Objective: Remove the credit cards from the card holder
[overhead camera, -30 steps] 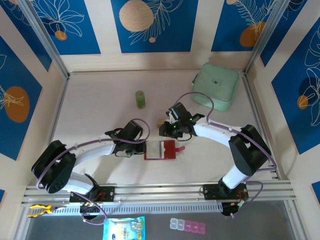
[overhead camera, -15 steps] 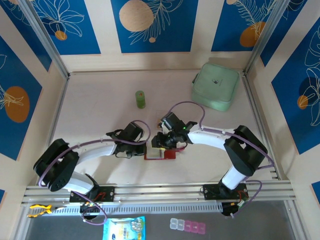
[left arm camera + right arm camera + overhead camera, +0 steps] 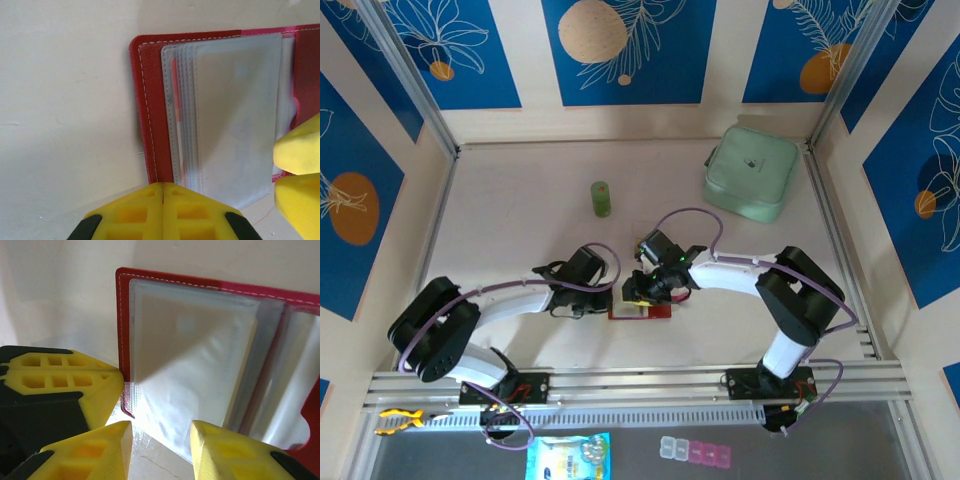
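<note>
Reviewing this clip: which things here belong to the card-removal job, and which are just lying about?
Job:
card holder, lying open
card, edge showing in the pockets
left gripper, shut
right gripper, open

Lying about:
green cylinder
mint pouch
clear box
blue packet

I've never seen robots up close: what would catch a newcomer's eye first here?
The open red card holder in the middle of the table, its clear pockets fanned out. Two yellow-fingered hands meet over it: the left hand shut at one edge, the right hand open over a pocket. A mint-green pouch lies at the back right.
</note>
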You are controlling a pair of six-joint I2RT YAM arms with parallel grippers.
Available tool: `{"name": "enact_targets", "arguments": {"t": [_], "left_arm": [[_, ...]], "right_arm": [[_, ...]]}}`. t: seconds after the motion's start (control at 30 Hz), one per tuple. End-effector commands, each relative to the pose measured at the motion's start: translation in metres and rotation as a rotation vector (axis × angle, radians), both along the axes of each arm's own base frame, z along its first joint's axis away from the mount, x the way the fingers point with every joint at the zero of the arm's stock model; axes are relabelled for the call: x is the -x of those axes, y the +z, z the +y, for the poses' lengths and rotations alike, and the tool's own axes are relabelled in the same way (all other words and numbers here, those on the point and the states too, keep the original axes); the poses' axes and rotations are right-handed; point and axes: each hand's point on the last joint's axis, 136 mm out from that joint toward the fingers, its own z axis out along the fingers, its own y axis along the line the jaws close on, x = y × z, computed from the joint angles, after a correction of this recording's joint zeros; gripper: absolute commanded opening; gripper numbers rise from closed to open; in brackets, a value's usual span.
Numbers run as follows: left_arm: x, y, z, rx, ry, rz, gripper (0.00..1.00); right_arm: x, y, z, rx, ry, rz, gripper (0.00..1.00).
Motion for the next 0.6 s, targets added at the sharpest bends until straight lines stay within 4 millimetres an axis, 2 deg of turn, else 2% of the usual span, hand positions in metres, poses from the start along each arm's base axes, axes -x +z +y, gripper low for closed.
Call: {"name": "enact_targets", "arguments": {"t": [0.0,0.33,0.57], "left_arm": [[0.004,-0.009,0.008,-0.031,0.010,0.028,0.06],[0.006,-0.012,0.014,-0.061,0.010,0.030,0.06],[0.006,-0.014,0.016,-0.075,0.010,0.029,0.06]], "right_arm": [[0.001,-0.001,0.005,0.000,0.001,0.019,0.36],[-0.003,-0.008,0.004,0.033,-0.008,0.020,0.35],[0.000,-0.012,-0.013,0.102,-0.031,0.018,0.35]]}}
